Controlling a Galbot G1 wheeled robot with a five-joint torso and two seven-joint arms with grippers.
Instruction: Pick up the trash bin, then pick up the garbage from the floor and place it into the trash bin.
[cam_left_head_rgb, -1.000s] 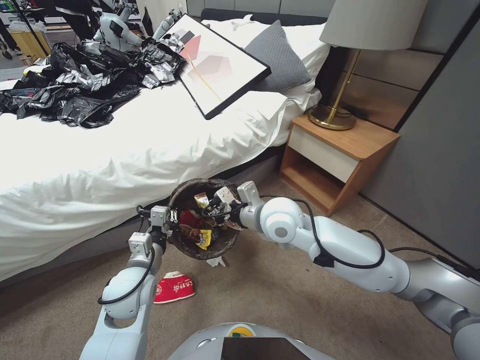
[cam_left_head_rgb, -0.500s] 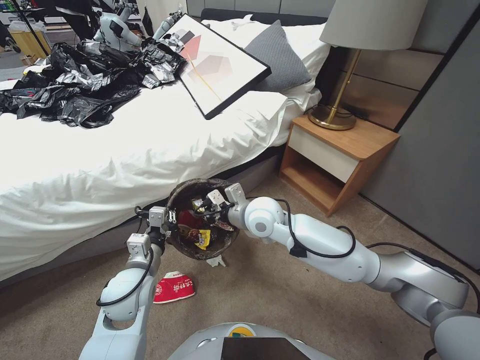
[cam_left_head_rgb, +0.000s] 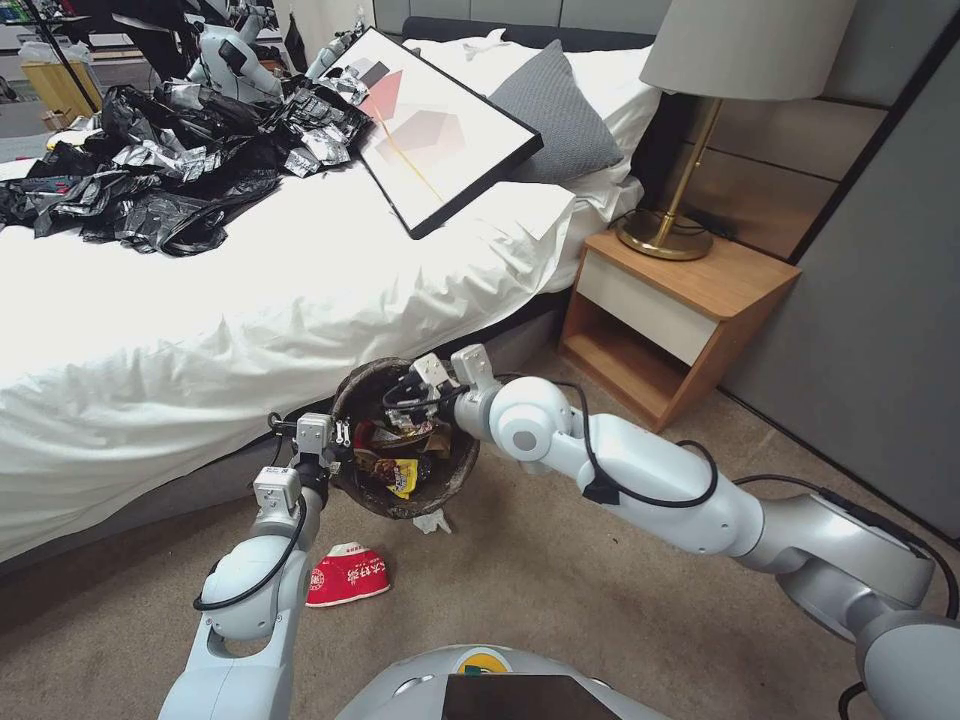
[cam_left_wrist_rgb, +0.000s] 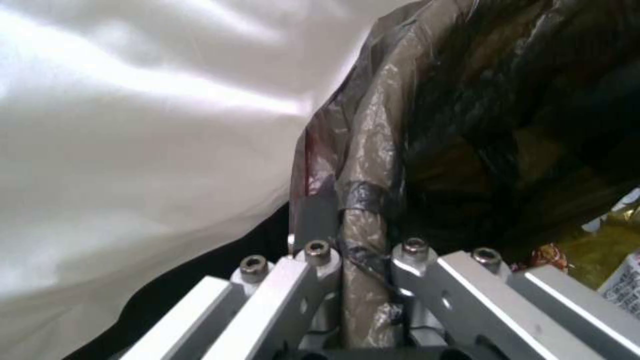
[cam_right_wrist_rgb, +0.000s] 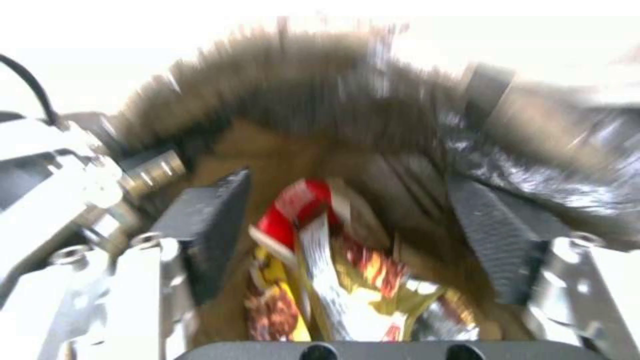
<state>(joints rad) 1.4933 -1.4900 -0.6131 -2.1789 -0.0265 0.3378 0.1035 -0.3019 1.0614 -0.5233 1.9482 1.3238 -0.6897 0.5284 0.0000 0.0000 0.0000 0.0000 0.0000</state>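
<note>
My left gripper (cam_left_head_rgb: 338, 447) is shut on the near-left rim of the trash bin (cam_left_head_rgb: 440, 497) and holds it off the carpet beside the bed. In the left wrist view its fingers (cam_left_wrist_rgb: 319, 260) pinch the brown bag-covered rim (cam_left_wrist_rgb: 373, 150). My right gripper (cam_left_head_rgb: 415, 385) hovers open over the bin's far rim. Its black pads (cam_right_wrist_rgb: 213, 225) stand apart with nothing between them. Inside the bin lies garbage: a red packet (cam_right_wrist_rgb: 303, 202), plus yellow and shiny wrappers (cam_left_head_rgb: 405, 475). A red-and-white packet (cam_left_head_rgb: 347, 577) lies on the floor below the bin.
The bed's white duvet (cam_left_head_rgb: 200, 340) hangs just behind the bin. On the bed are a heap of black plastic bags (cam_left_head_rgb: 150, 190) and a framed picture (cam_left_head_rgb: 430, 130). A wooden nightstand (cam_left_head_rgb: 670, 310) with a lamp stands to the right. A small white scrap (cam_left_head_rgb: 432, 522) lies under the bin.
My right arm shifted slightly and opened its gripper over the bin's far rim. The left arm and the bin stayed put.
</note>
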